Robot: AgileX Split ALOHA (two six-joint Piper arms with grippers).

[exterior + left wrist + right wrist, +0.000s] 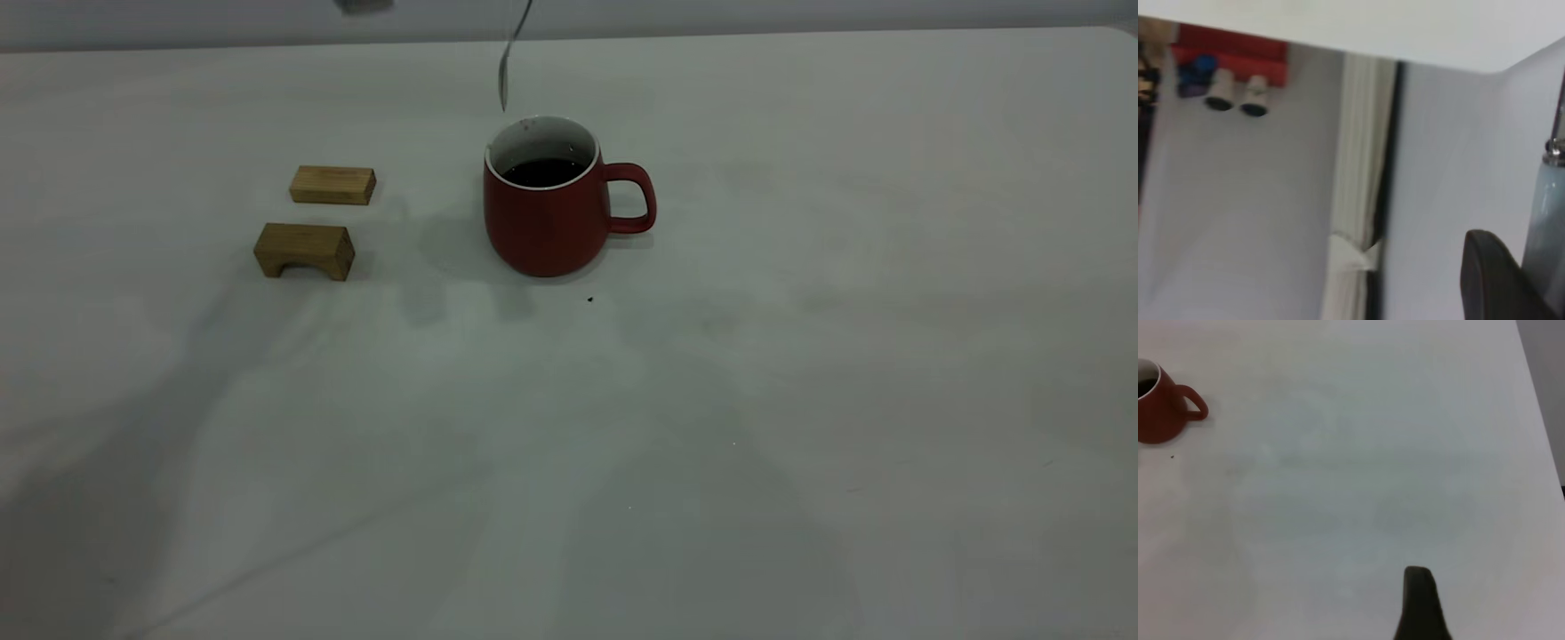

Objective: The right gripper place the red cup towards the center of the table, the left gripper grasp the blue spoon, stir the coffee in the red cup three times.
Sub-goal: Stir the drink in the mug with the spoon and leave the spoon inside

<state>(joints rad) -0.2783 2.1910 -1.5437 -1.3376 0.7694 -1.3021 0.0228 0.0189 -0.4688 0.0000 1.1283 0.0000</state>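
Observation:
The red cup [551, 209] stands upright near the middle of the table [800, 400], handle to the right, with dark coffee [544, 172] inside. The blue spoon [505, 62] hangs just above the cup's far rim, its grey bowl pointing down and clear of the coffee. In the left wrist view my left gripper [1538, 267] is shut on the spoon's pale blue handle [1546, 200], one dark finger [1491, 280] against it. My right gripper [1498, 620] is open and holds nothing, high over the table far from the cup [1161, 403]; only one finger [1421, 607] shows.
Two wooden blocks lie left of the cup, a flat one [332, 185] and an arch-shaped one [304, 250]. A tiny dark speck [589, 300] sits just in front of the cup. Bare tabletop spreads to the right and front.

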